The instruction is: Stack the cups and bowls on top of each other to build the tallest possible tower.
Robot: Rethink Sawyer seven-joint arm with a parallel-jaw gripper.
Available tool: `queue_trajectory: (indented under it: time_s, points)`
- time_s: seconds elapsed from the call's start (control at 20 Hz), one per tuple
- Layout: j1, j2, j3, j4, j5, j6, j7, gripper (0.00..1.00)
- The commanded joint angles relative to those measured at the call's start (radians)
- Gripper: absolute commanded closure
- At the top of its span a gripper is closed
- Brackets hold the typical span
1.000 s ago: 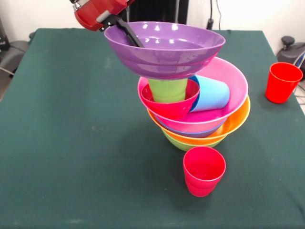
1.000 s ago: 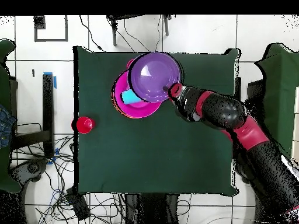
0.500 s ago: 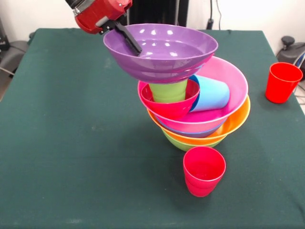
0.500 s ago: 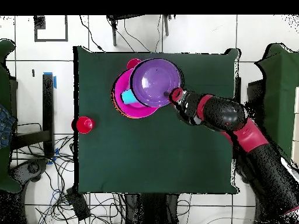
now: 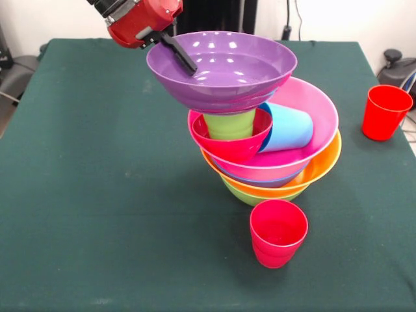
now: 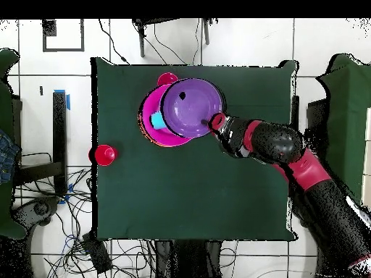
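Green table (image 5: 97, 195), everything on it. Arm (image 6: 290, 156) reaches in from the robot's side; in the front view it enters top left. Tower (image 5: 286, 175) sits mid-table: green bowl (image 5: 250, 197) at the bottom, then orange (image 5: 322, 166), a sliver of blue rim, pink (image 5: 312, 110) widest. Purple bowl (image 5: 221, 68) is on top of all that, tilted, resting on the green cup (image 5: 229, 123). Gripper (image 5: 170, 47) is clamped on the purple bowl's rim on the front view's left side, one black finger (image 5: 181, 55) visible inside the bowl. Red bowl (image 5: 231, 144) sits in the pink bowl, leaning left, with the green cup standing mouth-up in it. Blue cup (image 5: 289, 128) lies on its side in the pink bowl, just beside the red bowl. Red cup (image 5: 277, 232) is upright near the tower base, camera side. Far red cup (image 5: 385, 112) is upright near the right edge, well apart.
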Motion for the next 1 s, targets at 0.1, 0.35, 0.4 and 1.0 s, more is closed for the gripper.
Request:
queue_trajectory:
  time_s: [0.1,0.35,0.4,1.0]
  points:
    - [0.051,0.072,-0.013,0.014,0.033,0.036,0.056,1.0]
    - [0.044,0.085,-0.003,0.008,0.021,-0.003,0.044,1.0]
    - [0.043,0.086,-0.002,0.007,0.016,-0.009,0.039,1.0]
    - [0.043,0.118,0.004,-0.003,-0.017,-0.044,0.022,1.0]
